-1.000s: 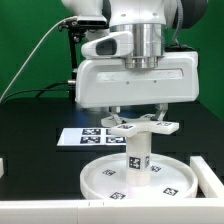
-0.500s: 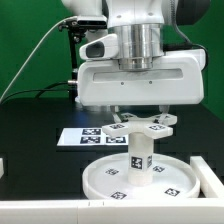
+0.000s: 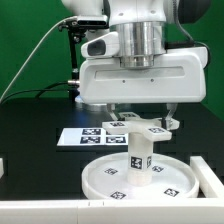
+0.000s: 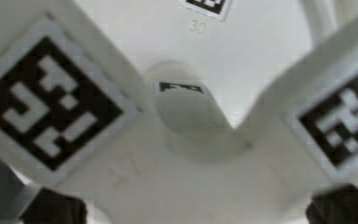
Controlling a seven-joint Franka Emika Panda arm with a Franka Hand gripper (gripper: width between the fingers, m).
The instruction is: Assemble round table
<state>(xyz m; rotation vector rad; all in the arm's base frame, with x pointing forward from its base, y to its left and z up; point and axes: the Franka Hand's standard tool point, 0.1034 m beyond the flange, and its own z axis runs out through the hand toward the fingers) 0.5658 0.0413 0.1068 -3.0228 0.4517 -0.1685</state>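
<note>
The large white rimmed round disc [image 3: 138, 176] lies flat on the black table. The short cylinder leg [image 3: 138, 155] stands upright at its centre. The white cross-shaped foot [image 3: 138, 125] with square tags sits on top of the leg, under the arm. My gripper [image 3: 140, 115] is open above the foot. In the wrist view the foot [image 4: 185, 150] fills the picture, with two tagged arms spreading out and the disc [image 4: 247, 40] behind; dark fingertips [image 4: 51, 205] sit apart on either side of it.
The marker board [image 3: 88, 136] lies on the table behind the disc. White edge pieces stand at the exterior view's right [image 3: 210, 178] and along the front [image 3: 40, 208]. A green backdrop is behind the arm.
The gripper has turned the cross-shaped foot on top of the leg; its arms point differently. The disc and leg stay in place.
</note>
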